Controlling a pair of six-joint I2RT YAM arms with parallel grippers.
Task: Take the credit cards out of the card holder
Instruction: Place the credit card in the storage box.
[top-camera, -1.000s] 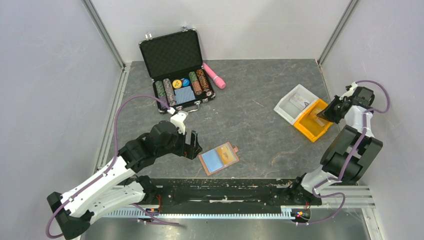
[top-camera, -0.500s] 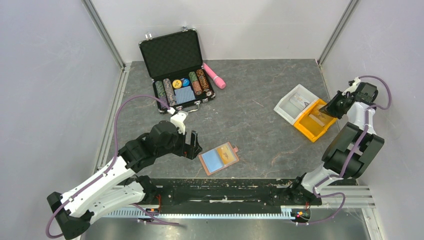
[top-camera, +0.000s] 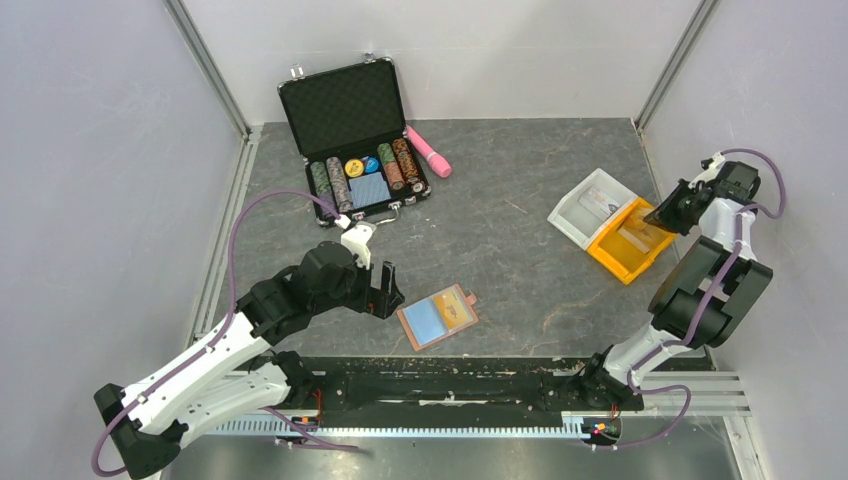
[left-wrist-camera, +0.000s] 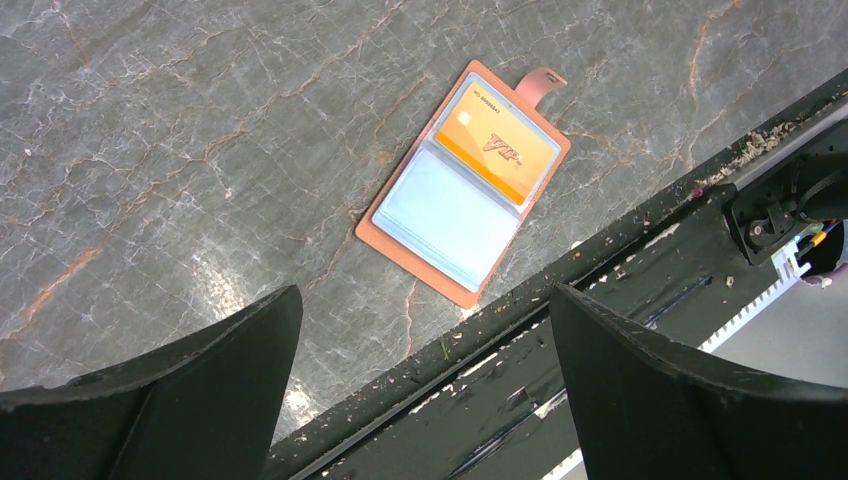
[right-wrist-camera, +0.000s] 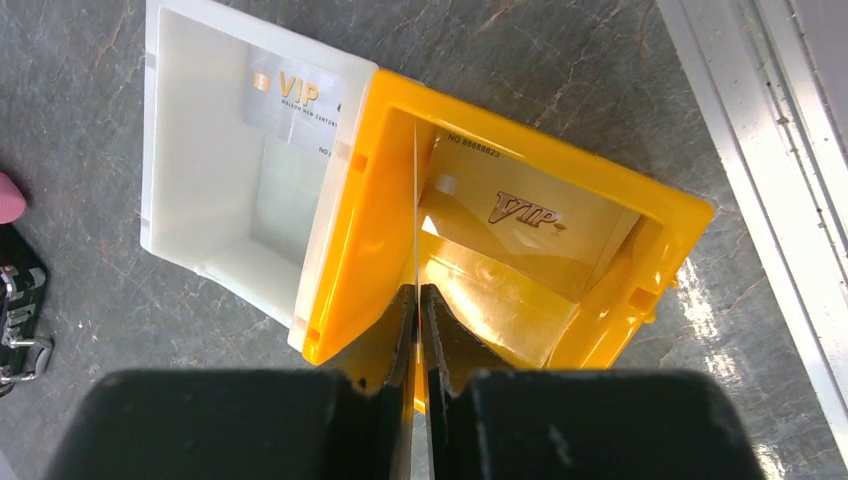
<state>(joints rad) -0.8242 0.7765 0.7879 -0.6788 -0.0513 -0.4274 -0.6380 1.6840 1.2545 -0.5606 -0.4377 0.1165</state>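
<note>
The card holder (top-camera: 437, 317) lies open on the table near the front edge, brown with light blue pockets; it also shows in the left wrist view (left-wrist-camera: 465, 185). An orange-yellow credit card (left-wrist-camera: 497, 140) sits in its pocket on the tab side. My left gripper (top-camera: 385, 290) is open and empty, just left of the holder (left-wrist-camera: 422, 295). My right gripper (top-camera: 668, 215) is shut on a thin card seen edge-on (right-wrist-camera: 413, 200), over the yellow bin (right-wrist-camera: 370, 200). A tan VIP card (right-wrist-camera: 530, 210) lies in that bin. A silver VIP card (right-wrist-camera: 295, 100) lies in the white bin (right-wrist-camera: 150, 120).
An open black poker chip case (top-camera: 355, 135) with chips and a blue block stands at the back left, a pink object (top-camera: 428, 150) beside it. The yellow bin (top-camera: 625, 245) and white bin (top-camera: 590, 210) touch at the right. A black rail (top-camera: 440, 380) runs along the near edge.
My right gripper has shifted slightly up and to the right over the yellow bin, still holding the card. The left arm and card holder have not moved.
</note>
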